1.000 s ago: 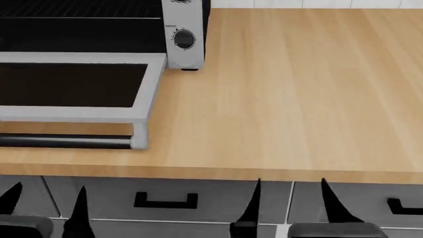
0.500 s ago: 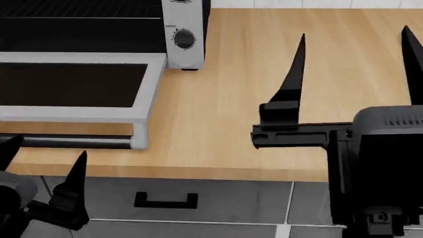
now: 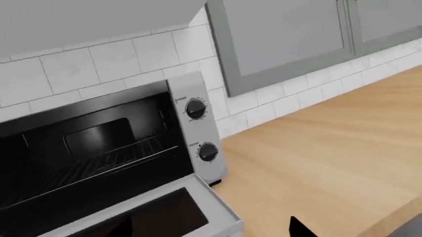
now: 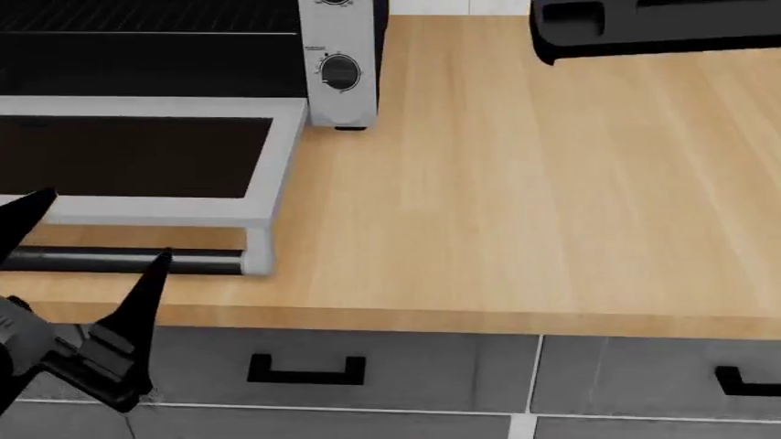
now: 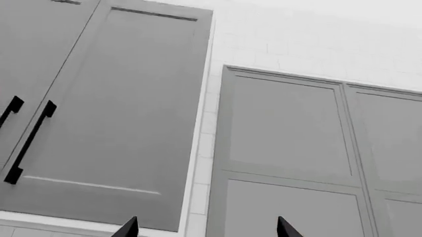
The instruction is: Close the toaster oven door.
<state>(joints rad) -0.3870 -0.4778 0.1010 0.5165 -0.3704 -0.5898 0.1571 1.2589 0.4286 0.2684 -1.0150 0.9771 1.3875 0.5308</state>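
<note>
The toaster oven (image 4: 338,64) stands at the counter's back left, with its black inside and wire rack (image 3: 99,165) showing. The toaster oven door (image 4: 278,160) lies folded down flat, dark glass up, with its black bar handle (image 4: 208,262) along the front edge. My left gripper (image 4: 91,251) is open and empty. Its fingertips (image 4: 149,283) are by the right part of the handle, at or just in front of it. My right gripper (image 5: 206,229) is open and empty, raised high and pointing at the wall cabinets. Only its dark body (image 4: 659,27) shows in the head view.
The wooden counter (image 4: 550,201) stretches right of the oven. Grey drawers with black handles (image 4: 305,370) sit under its front edge. Grey wall cabinets (image 5: 290,148) and white tile (image 3: 79,69) are behind. Two black knobs (image 3: 195,109) sit on the oven's side panel.
My right arm has risen from the bottom edge to the top of the head view. My left gripper has risen to the door handle's level. The door has not moved.
</note>
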